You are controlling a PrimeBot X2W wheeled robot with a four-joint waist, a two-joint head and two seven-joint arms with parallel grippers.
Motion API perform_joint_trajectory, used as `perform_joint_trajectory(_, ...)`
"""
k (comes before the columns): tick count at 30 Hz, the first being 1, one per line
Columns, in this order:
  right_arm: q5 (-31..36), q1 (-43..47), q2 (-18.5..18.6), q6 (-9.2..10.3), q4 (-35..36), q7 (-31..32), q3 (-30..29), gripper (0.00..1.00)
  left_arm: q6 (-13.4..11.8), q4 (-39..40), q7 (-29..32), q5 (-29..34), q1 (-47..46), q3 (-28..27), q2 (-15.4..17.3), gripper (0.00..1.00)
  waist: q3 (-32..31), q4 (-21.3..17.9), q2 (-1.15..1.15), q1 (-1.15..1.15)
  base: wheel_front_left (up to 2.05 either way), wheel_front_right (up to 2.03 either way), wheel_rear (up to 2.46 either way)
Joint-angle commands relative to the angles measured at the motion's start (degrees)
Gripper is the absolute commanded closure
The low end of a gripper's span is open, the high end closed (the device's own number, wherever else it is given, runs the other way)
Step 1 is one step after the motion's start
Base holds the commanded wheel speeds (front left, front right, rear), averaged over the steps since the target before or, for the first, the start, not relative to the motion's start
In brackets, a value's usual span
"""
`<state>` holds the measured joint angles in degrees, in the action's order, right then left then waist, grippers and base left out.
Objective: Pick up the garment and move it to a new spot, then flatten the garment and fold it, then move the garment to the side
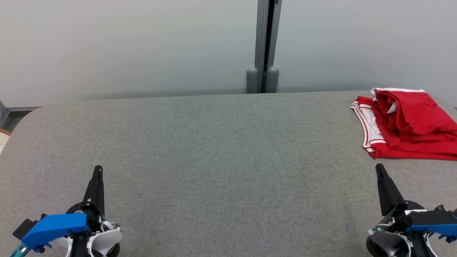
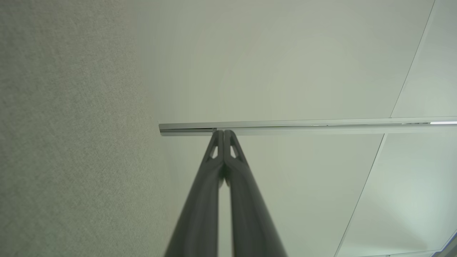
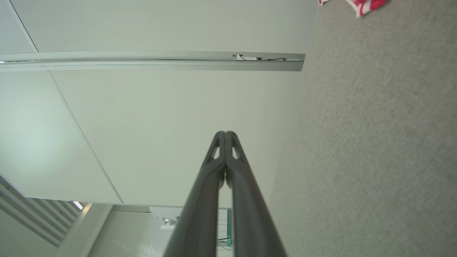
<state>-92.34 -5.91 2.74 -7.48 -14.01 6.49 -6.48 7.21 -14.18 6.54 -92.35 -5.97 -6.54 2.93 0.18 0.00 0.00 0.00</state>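
Observation:
The garment (image 1: 410, 123) is red with white striped trim and lies folded at the far right of the grey table (image 1: 221, 150), partly cut by the head view's right edge. A corner of the garment (image 3: 360, 5) also peeks in at the top of the right wrist view. My left gripper (image 1: 98, 168) is shut at the lower left, holding nothing, its tips (image 2: 224, 132) pressed together. My right gripper (image 1: 379, 167) is shut and holds nothing too, its tips (image 3: 225, 134) meeting, a short way in front of the garment and not touching it.
A frosted partition wall (image 1: 125, 46) with a grey vertical post (image 1: 265, 46) runs along the table's far edge. The table's rounded left corner (image 1: 32, 110) borders a gap at the far left.

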Motion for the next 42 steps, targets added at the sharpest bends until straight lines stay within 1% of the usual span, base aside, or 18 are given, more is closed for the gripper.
perform_joint_trajectory(1,-0.15,-0.6,0.25,-0.02,-0.09,0.28,-0.13,1.0,0.53,0.2,0.22,-0.12,-0.54,-0.12,-0.1,1.0,0.0,0.0,0.0,0.0,0.0,0.0,0.0)
perform_joint_trajectory(42,-0.16,-0.6,0.25,-0.01,-0.08,0.26,-0.12,1.0,0.54,0.22,0.2,-0.13,-0.54,-0.1,-0.09,1.0,0.0,0.0,0.0,0.0,0.0,0.0,0.0)
